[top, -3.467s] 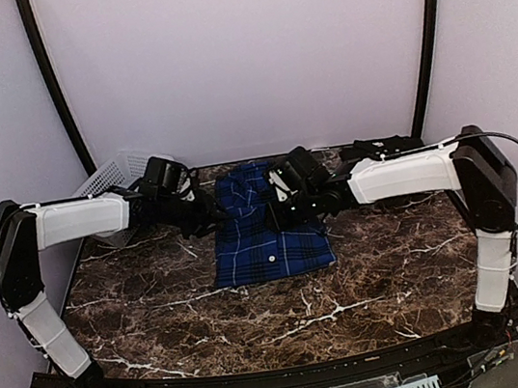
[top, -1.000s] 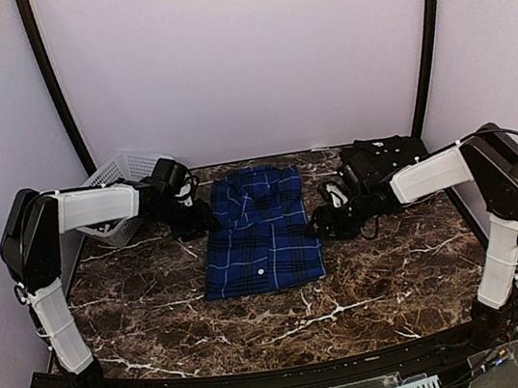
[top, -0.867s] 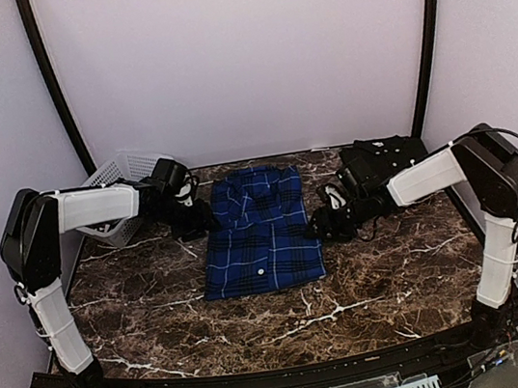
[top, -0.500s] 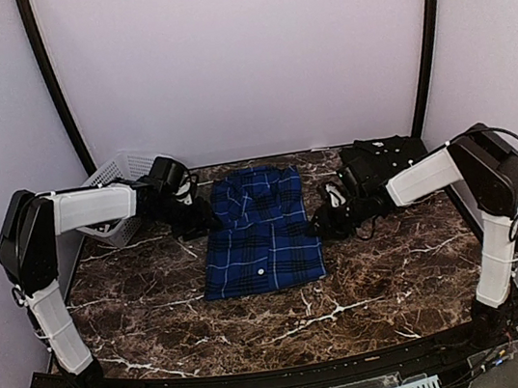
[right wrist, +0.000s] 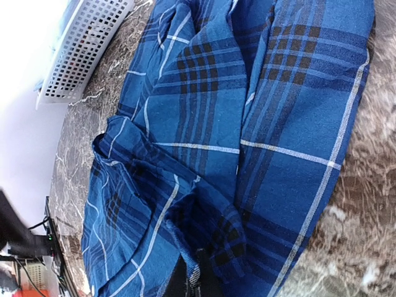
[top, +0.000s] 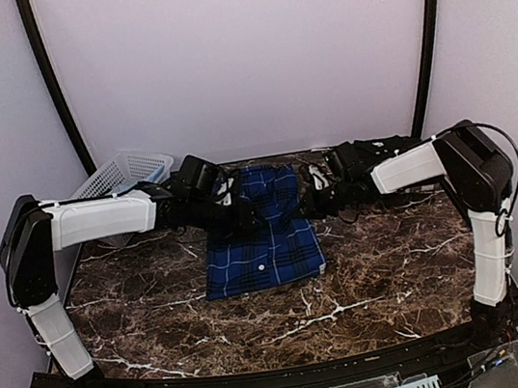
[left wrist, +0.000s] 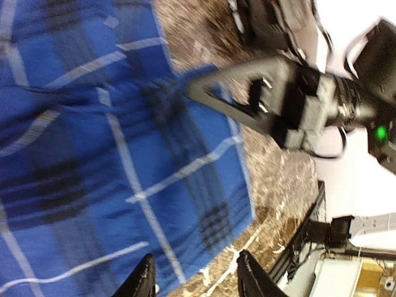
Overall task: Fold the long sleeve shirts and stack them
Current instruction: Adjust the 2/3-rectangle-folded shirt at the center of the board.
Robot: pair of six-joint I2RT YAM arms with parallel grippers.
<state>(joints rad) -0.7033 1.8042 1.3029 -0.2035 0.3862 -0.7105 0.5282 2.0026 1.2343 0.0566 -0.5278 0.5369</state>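
Observation:
The royal-blue plaid shirt (top: 268, 251) lies folded flat on the marble table at the middle. My right gripper (top: 306, 208) sits at its right edge, and in the right wrist view this gripper (right wrist: 198, 281) is shut on a raised fold of the plaid cloth (right wrist: 278, 124). My left gripper (top: 247, 219) hovers over the shirt's upper left part. In the left wrist view it (left wrist: 197, 281) is open with nothing between its fingertips (left wrist: 143, 281), above the plaid cloth (left wrist: 93, 154) near a corner. The black shirt (top: 384, 149) lies folded flat at the back right.
A white lattice basket (top: 124, 170) stands at the back left corner, also seen in the right wrist view (right wrist: 86, 43). The brown marble table (top: 396, 261) spreads in front of the shirt. The right arm's gripper (left wrist: 247, 99) shows in the left wrist view.
My left arm swung right from beside the basket to above the plaid shirt. My right gripper slid left to the shirt's right edge and closed on the cloth.

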